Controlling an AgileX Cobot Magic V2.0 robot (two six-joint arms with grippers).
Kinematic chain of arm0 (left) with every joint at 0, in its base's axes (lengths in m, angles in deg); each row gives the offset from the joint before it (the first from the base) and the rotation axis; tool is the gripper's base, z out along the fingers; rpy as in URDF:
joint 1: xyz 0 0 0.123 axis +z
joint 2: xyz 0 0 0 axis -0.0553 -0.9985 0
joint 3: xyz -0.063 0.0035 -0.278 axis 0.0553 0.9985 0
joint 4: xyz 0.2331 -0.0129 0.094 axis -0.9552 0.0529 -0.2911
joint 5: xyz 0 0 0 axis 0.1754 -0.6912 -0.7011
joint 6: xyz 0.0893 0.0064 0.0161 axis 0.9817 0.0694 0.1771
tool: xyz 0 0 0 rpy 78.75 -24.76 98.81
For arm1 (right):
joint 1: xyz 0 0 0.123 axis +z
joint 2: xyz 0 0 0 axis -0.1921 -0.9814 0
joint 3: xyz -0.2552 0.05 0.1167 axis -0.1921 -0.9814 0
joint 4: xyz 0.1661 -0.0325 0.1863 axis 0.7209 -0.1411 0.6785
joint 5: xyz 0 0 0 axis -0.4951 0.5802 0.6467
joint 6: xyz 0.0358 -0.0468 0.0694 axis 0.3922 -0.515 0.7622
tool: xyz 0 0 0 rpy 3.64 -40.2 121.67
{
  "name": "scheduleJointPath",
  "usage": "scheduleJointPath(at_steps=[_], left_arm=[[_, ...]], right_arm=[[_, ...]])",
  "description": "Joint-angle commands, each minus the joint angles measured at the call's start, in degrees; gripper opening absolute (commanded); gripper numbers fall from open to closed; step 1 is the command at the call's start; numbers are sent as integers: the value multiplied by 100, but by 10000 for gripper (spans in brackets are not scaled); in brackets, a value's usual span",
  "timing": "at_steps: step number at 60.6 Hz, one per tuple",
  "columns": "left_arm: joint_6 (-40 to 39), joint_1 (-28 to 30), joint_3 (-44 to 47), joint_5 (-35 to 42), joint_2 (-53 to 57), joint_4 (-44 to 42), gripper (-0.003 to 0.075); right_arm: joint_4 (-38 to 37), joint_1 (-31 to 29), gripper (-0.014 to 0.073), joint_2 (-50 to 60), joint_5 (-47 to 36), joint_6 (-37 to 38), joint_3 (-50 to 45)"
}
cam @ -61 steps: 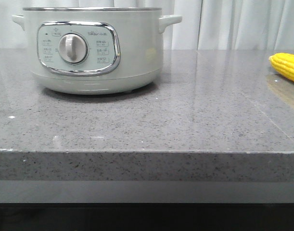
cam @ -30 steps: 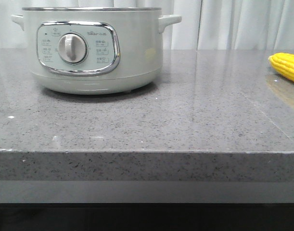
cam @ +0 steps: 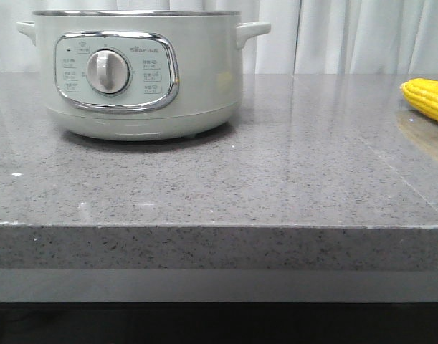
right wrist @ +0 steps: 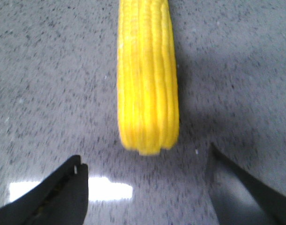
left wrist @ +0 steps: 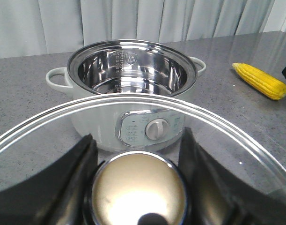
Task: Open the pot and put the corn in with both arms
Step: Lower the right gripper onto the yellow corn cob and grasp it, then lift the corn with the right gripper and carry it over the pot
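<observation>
The pot (cam: 132, 72) stands at the back left of the grey counter with its top uncovered; its shiny steel inside (left wrist: 131, 70) holds nothing. My left gripper (left wrist: 137, 140) hovers on the dial side of the pot, shut on the round metal knob (left wrist: 138, 192) of a glass lid (left wrist: 40, 129). The lid is held clear of the pot. The corn (cam: 428, 99) lies on the counter at the far right. My right gripper (right wrist: 145, 157) is open well above the counter, with the near end of the corn (right wrist: 147, 79) a little beyond its fingertips and untouched.
White curtains (cam: 348, 36) hang behind the counter. The front edge of the counter (cam: 219, 226) runs across the front view. Neither arm shows in the front view.
In the front view the pot has shifted a hair up and left. The corn has not moved.
</observation>
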Motion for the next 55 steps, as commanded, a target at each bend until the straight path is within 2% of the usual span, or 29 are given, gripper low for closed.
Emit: scheduleJointPath(at_steps=[1, 20, 40, 44, 55], left_arm=[[6, -38, -176, 806, -18, 12, 220], [6, -38, -176, 806, -18, 12, 220], [6, -38, -176, 806, -18, 12, 220], [6, -38, -176, 806, -18, 12, 220], [6, -38, -176, 806, -18, 12, 220]], right_arm=[[-53, -31, 531, -189, -204, -83, 445], [-53, -31, 531, -1105, -295, -84, 928], [-53, -31, 525, -1472, -478, -96, 1185], [-53, -31, 493, -1495, -512, -96, 1185], [-53, -31, 321, -1529, -486, -96, 1185]])
